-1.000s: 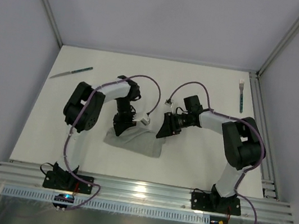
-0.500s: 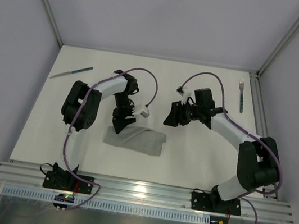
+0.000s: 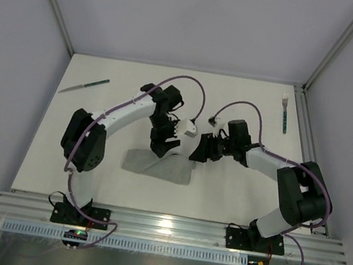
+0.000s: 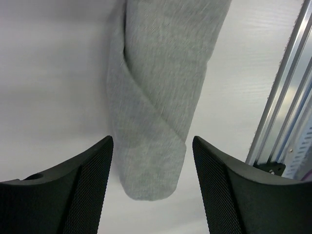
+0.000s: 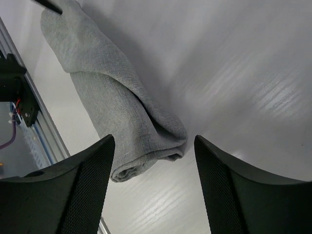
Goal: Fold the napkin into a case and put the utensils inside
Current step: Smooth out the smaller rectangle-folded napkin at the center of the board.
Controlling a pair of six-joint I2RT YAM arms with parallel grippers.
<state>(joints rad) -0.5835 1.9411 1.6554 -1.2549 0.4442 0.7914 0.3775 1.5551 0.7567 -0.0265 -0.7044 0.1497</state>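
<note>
White table (image 3: 235, 189), grey walls on three sides, aluminium rail (image 3: 168, 227) along the near edge. Near the front middle of the table lies the grey napkin (image 3: 169, 170), folded into a narrow flat pouch that runs left to right in the top view. In the left wrist view one layer wraps diagonally across it, and the end nearest the camera is rounded. In the right wrist view the right end shows stacked folded edges.

Over the far edge of the napkin, about mid-length, hangs the left gripper (image 3: 163, 147). Its jaws are spread wide; cloth shows in the gap but is not pinched. Just beyond the napkin's right end is the right gripper (image 3: 198, 151), jaws wide and holding nothing. The cloth's end lies on the table under its gap.

At far left of the table rests the knife (image 3: 84, 86), and at far right, beside the side rail, the fork (image 3: 285, 113). Both are well apart from the napkin and the grippers.
</note>
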